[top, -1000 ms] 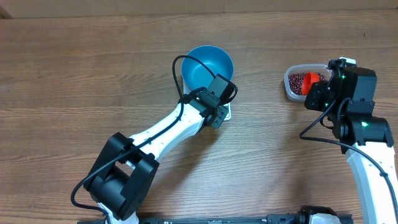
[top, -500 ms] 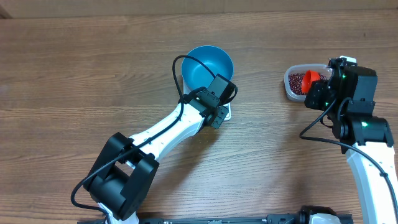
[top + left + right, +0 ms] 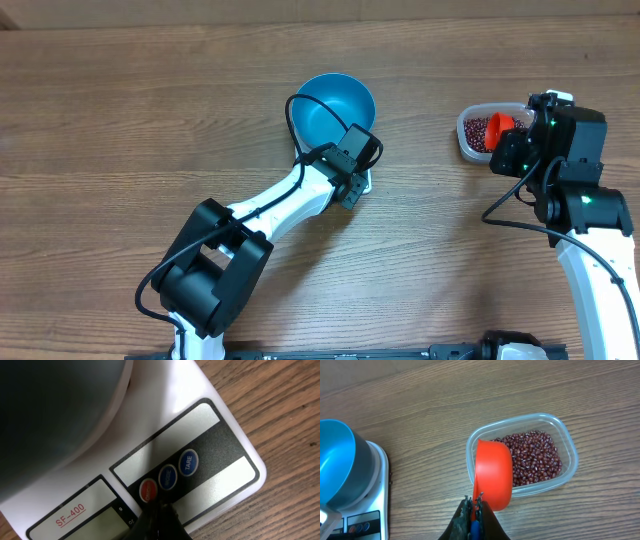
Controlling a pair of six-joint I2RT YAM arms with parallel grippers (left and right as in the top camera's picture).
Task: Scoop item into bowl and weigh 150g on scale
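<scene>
My closed, empty left gripper must press the red button of the scale straight down; right gripper clamps the scoop.

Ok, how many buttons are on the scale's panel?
3, in a row on the scale: red button beside the display, blue middle button, blue TARE button farthest out. The left gripper might hide more.
</scene>
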